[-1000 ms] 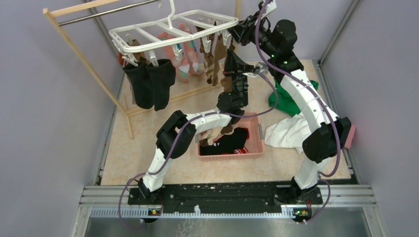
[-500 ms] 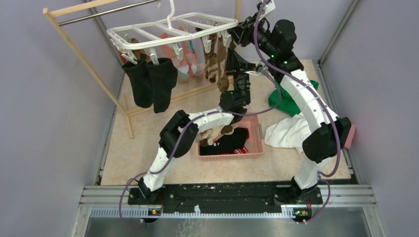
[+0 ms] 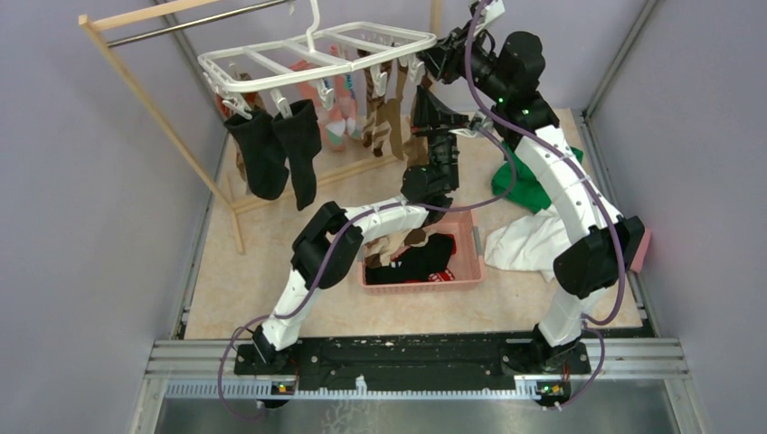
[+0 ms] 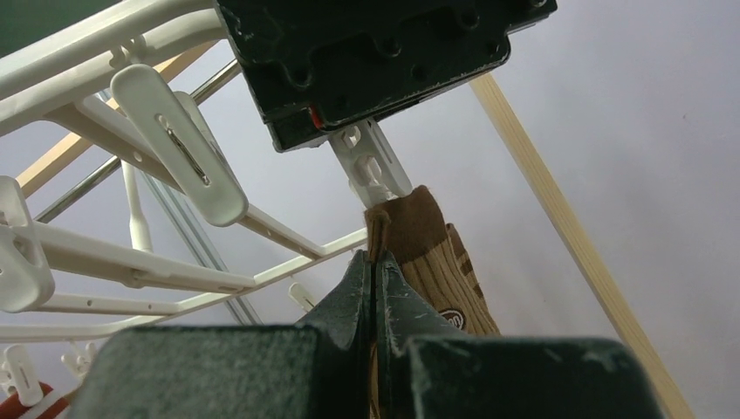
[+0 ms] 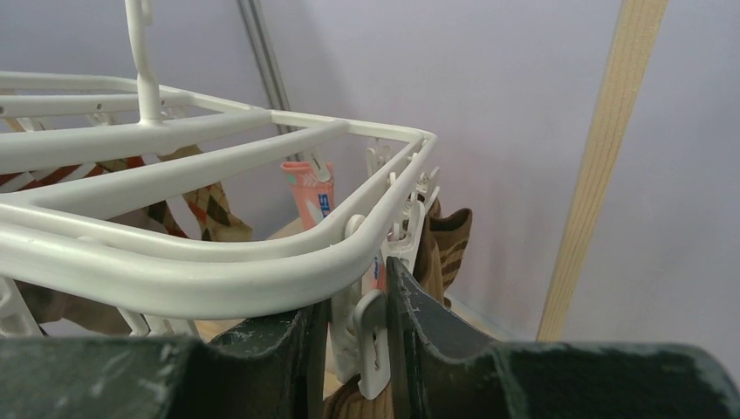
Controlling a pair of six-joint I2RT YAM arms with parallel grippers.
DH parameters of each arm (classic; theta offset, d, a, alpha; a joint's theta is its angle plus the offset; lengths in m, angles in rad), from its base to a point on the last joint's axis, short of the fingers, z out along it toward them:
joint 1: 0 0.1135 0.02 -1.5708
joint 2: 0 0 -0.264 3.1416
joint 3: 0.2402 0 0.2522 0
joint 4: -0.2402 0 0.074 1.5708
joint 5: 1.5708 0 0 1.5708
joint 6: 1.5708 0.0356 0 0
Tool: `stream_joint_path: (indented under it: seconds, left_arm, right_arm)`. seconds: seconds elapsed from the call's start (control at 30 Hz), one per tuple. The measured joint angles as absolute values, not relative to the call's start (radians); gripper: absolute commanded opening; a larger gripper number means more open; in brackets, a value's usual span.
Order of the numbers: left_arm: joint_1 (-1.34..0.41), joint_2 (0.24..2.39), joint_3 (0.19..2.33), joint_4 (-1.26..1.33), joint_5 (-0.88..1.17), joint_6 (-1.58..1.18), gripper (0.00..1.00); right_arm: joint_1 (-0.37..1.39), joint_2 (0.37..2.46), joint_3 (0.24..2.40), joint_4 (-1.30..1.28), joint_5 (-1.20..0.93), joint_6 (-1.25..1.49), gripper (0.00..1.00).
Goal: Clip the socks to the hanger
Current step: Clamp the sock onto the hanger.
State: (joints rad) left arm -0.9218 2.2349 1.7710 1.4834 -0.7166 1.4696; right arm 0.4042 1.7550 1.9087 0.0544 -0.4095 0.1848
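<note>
The left gripper, pressed together on the cuff of a brown sock with cream stripes, holds that cuff up to a small white plastic clip at the far right corner of the white plastic grid hanger. The right gripper pinches the clip's upper end, seemingly to spread its jaws for the sock. The hanger hangs from a wooden rack with a metal rod at the far left of the beige speckled tabletop; a pink plastic basket of dark socks sits mid-table, a green cloth and a white cloth lie toward the right edge, and lilac walls enclose everything.
</note>
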Motion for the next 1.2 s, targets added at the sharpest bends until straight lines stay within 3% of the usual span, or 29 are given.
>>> stream_joint_path:
  seconds: [1.2]
  left_arm:
    - [-0.922, 2.235, 1.839, 1.475, -0.708, 1.432, 0.00]
  right_arm:
    - [0.405, 1.789, 2.006, -0.047, -0.417, 0.231, 0.13]
